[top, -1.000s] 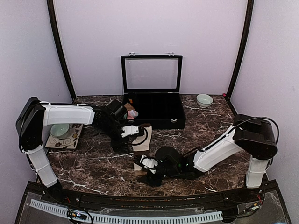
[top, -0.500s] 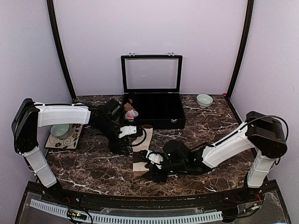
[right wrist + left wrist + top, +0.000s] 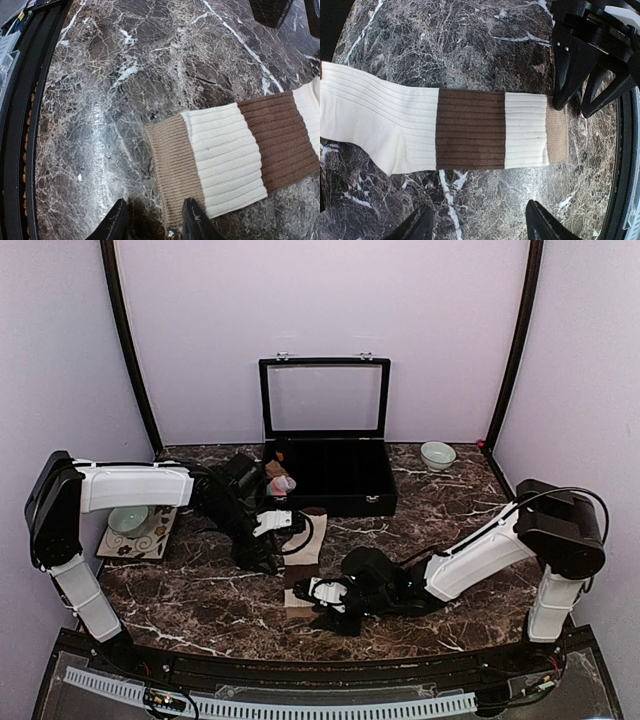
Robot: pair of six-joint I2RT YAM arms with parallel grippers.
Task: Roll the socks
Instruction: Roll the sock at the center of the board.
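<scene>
Straddling the cuff edge of the sock (image 3: pixel 225 150), my right gripper (image 3: pixel 155 212) is part-open, empty; left gripper (image 3: pixel 480 212) part-open, empty; marble table (image 3: pixel 100 125) open toward 6 o'clock.

I see a black case (image 3: pixel 330 480) at the back of the marble table (image 3: pixel 450 502), its glass lid (image 3: pixel 325 398) upright. A pale bowl (image 3: pixel 437 454) sits right of it, and another bowl (image 3: pixel 128 519) rests on a patterned mat (image 3: pixel 152 539) at far left.
</scene>
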